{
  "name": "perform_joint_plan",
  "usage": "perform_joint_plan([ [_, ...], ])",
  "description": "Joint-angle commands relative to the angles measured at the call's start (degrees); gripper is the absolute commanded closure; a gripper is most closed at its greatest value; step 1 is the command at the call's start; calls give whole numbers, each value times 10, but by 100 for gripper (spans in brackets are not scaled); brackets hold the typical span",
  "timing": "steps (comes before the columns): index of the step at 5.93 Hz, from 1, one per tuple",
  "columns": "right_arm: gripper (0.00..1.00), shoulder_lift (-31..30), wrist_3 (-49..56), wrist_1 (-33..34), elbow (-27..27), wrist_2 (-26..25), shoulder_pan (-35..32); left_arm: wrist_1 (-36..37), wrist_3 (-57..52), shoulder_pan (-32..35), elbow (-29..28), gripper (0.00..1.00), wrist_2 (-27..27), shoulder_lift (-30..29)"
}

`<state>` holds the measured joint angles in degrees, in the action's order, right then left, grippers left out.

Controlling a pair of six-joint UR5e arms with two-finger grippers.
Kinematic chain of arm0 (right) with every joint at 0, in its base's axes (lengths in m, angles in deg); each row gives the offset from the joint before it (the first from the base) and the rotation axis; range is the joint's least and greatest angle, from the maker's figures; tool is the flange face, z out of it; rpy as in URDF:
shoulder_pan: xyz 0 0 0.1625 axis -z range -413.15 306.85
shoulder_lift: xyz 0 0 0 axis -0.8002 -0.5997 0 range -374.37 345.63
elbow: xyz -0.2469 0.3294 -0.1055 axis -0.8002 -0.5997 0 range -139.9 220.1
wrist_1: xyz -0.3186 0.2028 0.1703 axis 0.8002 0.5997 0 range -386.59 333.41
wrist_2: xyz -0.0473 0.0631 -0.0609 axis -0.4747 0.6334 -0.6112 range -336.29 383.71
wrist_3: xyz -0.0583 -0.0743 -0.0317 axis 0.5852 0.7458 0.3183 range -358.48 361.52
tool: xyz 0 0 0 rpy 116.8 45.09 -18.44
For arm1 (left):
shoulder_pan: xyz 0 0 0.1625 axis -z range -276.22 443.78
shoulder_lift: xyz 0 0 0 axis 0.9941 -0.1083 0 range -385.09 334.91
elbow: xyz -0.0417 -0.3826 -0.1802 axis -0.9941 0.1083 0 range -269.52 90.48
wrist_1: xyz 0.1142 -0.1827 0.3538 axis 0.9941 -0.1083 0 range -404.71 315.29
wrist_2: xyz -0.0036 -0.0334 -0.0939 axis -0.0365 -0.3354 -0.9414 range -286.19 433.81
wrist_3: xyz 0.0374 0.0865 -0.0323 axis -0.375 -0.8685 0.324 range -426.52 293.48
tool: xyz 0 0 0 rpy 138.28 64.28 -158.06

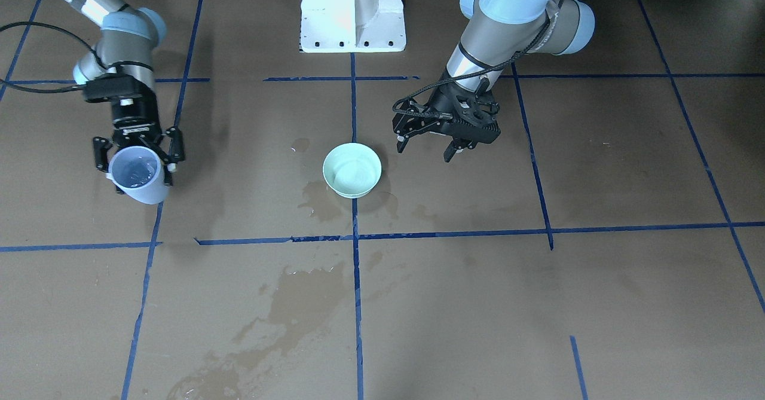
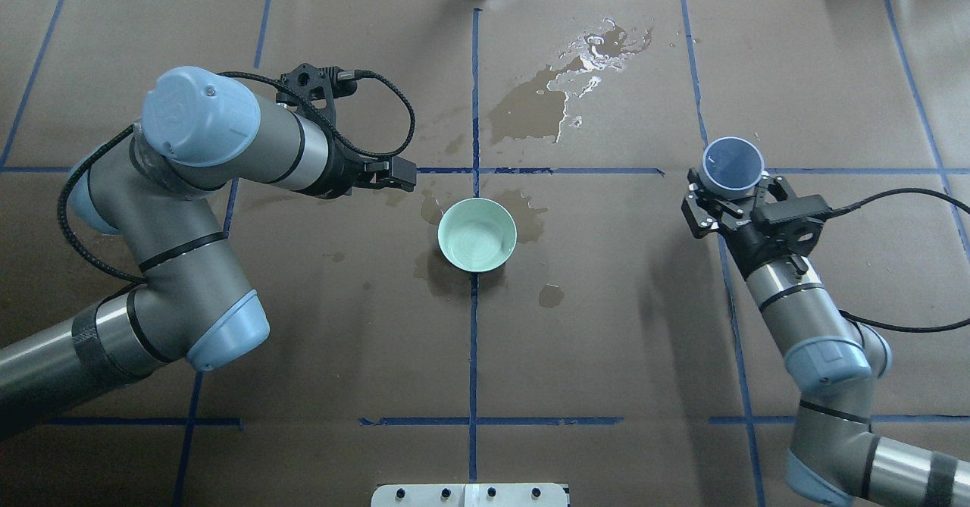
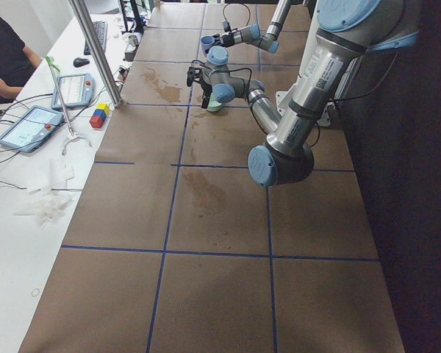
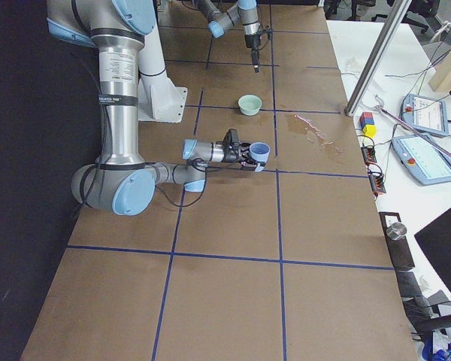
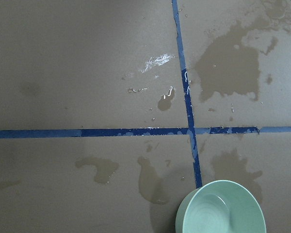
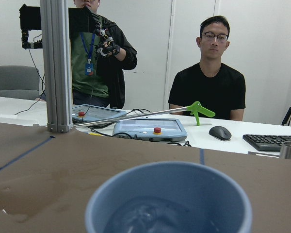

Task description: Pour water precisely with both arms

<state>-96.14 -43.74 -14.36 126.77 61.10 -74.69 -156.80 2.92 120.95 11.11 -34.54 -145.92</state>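
A pale green bowl (image 1: 352,170) stands near the table's middle, also in the overhead view (image 2: 477,234) and at the bottom of the left wrist view (image 5: 220,209). My left gripper (image 1: 427,146) is open and empty, hovering just beside the bowl; from overhead it (image 2: 400,176) sits up-left of the bowl. My right gripper (image 1: 138,167) is shut on an upright blue-grey cup (image 1: 141,176), far to the side of the bowl, at a tape line (image 2: 732,164). Water (image 6: 153,217) shows as faint ripples inside the cup (image 6: 169,194).
Dark wet stains lie around the bowl (image 2: 436,276) and as a large patch across the table (image 2: 542,101). The white pedestal (image 1: 352,11) stands at the robot's side. Two operators (image 6: 211,80), tablets (image 6: 150,128) and a metal post (image 6: 57,63) are beyond the far edge.
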Motion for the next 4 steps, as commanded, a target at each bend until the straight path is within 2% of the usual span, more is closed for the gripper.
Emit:
perform_joint_plan([
  [1, 96, 65, 3, 95, 2, -1, 0, -1, -2, -1, -3, 0, 0, 2],
  [2, 97, 113, 3, 157, 1, -2, 2, -1, -2, -1, -3, 0, 0, 2],
  [4, 98, 141, 44, 189, 0, 0, 18, -2, -3, -1, -4, 0, 0, 3],
])
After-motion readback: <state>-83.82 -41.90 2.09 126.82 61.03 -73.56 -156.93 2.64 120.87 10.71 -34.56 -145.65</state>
